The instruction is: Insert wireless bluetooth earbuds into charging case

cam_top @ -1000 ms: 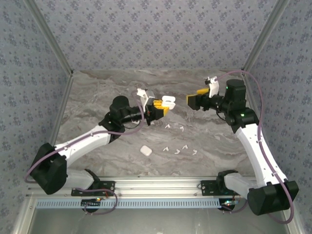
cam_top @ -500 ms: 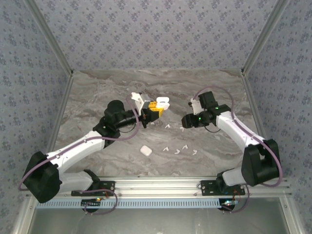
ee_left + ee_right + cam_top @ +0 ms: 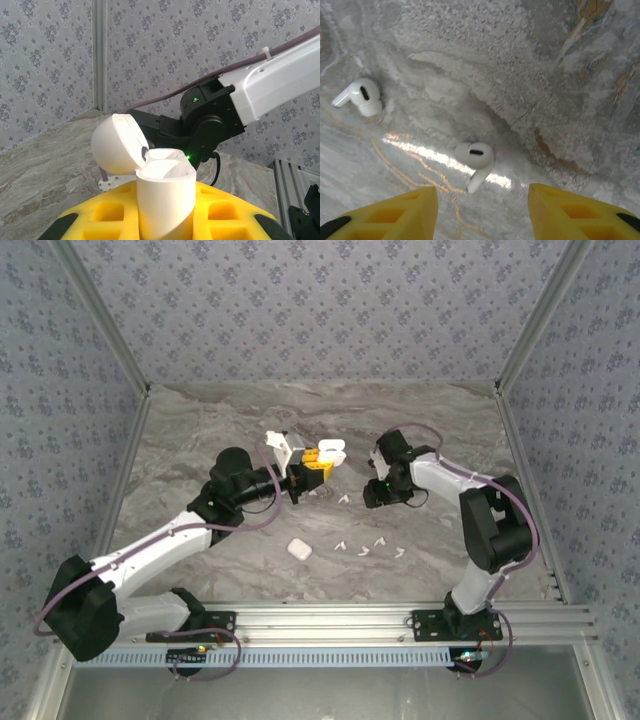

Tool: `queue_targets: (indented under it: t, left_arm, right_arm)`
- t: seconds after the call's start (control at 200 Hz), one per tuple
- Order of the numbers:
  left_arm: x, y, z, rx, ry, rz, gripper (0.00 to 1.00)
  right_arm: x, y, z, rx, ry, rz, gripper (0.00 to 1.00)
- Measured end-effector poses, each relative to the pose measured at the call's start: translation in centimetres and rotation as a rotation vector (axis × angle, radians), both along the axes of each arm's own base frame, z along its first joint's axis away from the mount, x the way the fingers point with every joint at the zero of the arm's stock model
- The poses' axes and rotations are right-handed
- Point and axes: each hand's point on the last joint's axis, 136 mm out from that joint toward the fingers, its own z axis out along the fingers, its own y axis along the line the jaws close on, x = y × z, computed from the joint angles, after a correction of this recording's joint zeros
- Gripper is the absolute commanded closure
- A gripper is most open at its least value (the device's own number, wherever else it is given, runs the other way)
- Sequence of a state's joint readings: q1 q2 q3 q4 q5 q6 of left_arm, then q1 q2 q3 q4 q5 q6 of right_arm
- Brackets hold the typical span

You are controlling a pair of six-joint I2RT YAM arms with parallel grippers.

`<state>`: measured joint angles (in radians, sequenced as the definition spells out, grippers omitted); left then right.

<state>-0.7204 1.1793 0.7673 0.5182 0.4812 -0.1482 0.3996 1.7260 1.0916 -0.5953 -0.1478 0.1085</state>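
Note:
My left gripper (image 3: 318, 464) is shut on an open white charging case (image 3: 333, 450), held above the table's middle. In the left wrist view the case (image 3: 165, 200) stands upright between the yellow fingers (image 3: 100, 215), its lid (image 3: 117, 145) swung back to the left. My right gripper (image 3: 372, 496) points down at the table just right of it, jaws open. In the right wrist view a white earbud (image 3: 475, 159) lies on the marble just ahead of the gap between the yellow fingertips (image 3: 395, 212), untouched. A second white earbud (image 3: 360, 96) lies further to the left.
A closed white case (image 3: 298, 549) lies on the marble nearer the arm bases. Several loose earbuds (image 3: 362, 551) are scattered to its right. Patterned walls (image 3: 90, 410) enclose the table on three sides, and an aluminium rail (image 3: 330, 618) runs along the near edge.
My right arm has swung left and down from the right side to just above the earbuds, its jaws narrowing. The left gripper has shifted slightly left, still holding the open case.

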Motion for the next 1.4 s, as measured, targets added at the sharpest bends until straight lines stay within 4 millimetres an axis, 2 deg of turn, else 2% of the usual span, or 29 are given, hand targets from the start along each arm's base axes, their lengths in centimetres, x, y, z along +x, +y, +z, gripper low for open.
queue_targets:
  t: [0.29, 0.56, 0.64, 0.884, 1.109, 1.179, 1.244, 1.309, 1.399]
  left_arm:
    - [0.0, 0.0, -0.1, 0.004, -0.003, 0.000, 1.00]
    - [0.0, 0.0, -0.5, 0.018, 0.007, 0.000, 1.00]
    - [0.0, 0.0, -0.5, 0.018, 0.007, 0.001, 1.00]
    - [0.0, 0.0, -0.5, 0.020, 0.009, 0.004, 1.00]
    - [0.0, 0.0, -0.6, 0.021, 0.011, 0.004, 1.00]
    - [0.0, 0.0, -0.5, 0.019, 0.010, 0.004, 1.00]
    - [0.0, 0.1, -0.4, 0.008, 0.004, 0.004, 1.00]
    - [0.0, 0.1, -0.2, -0.004, 0.003, 0.004, 1.00]
    - [0.1, 0.0, 0.0, -0.025, 0.005, 0.003, 1.00]
  right_arm:
    - [1.1, 0.6, -1.1, -0.036, 0.008, 0.013, 0.58]
    - [0.9, 1.2, -2.1, -0.047, 0.031, 0.032, 0.64]
    - [1.0, 1.3, -2.1, -0.046, 0.031, 0.032, 0.64]
    - [1.0, 1.1, -2.1, -0.058, 0.031, 0.035, 0.74]
    - [1.1, 1.1, -1.8, -0.057, 0.020, 0.039, 0.75]
    - [1.3, 1.0, -0.9, -0.060, -0.006, 0.041, 0.74]
    - [1.5, 0.9, 0.9, -0.048, -0.053, 0.041, 0.75]
    - [1.8, 0.9, 3.5, -0.019, -0.122, 0.040, 0.74]
    - [2.0, 1.2, 8.4, 0.046, -0.251, 0.040, 0.74]
